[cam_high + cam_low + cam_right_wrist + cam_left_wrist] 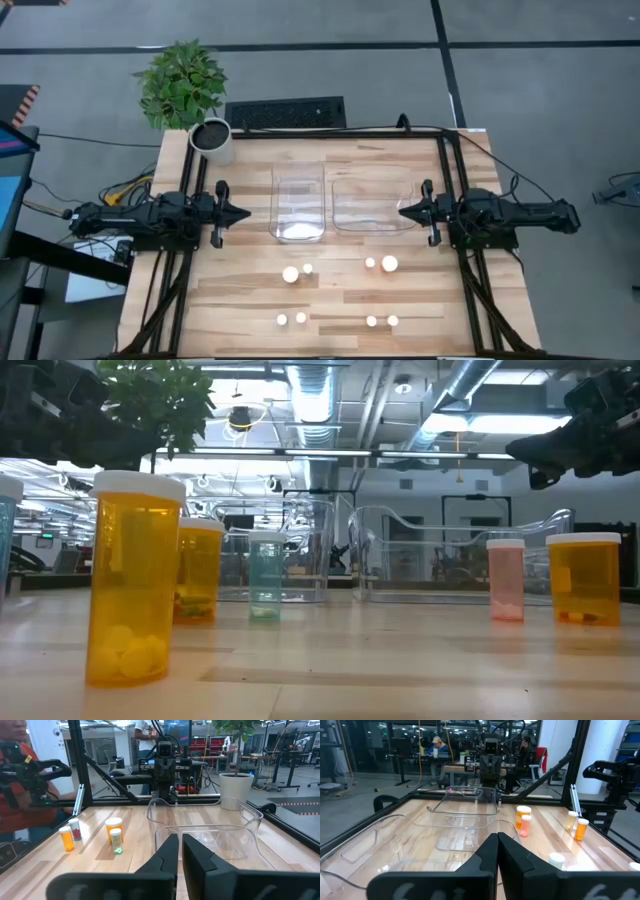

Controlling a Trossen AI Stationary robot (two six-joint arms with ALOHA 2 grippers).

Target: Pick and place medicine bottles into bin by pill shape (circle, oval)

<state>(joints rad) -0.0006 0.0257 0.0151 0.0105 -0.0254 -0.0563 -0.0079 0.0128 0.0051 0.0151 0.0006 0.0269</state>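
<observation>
Eight medicine bottles with white caps stand upright on the wooden table's near half: a left upper pair (290,273), a right upper pair (389,264), a left lower pair (282,320) and a right lower pair (392,320). In the low view the nearest amber bottle (135,580) holds round white pills. Two clear bins, left (298,205) and right (373,205), stand at mid-table. My left gripper (243,212) is shut and empty, left of the left bin; it also shows in its wrist view (497,842). My right gripper (404,210) is shut and empty, right of the right bin, and shows in its wrist view (180,842).
A white plant pot (211,140) with a green plant stands at the table's far left corner. A black frame (445,150) runs along the table's edges. Bare wood lies between the bins and the bottles. People show in the room beyond.
</observation>
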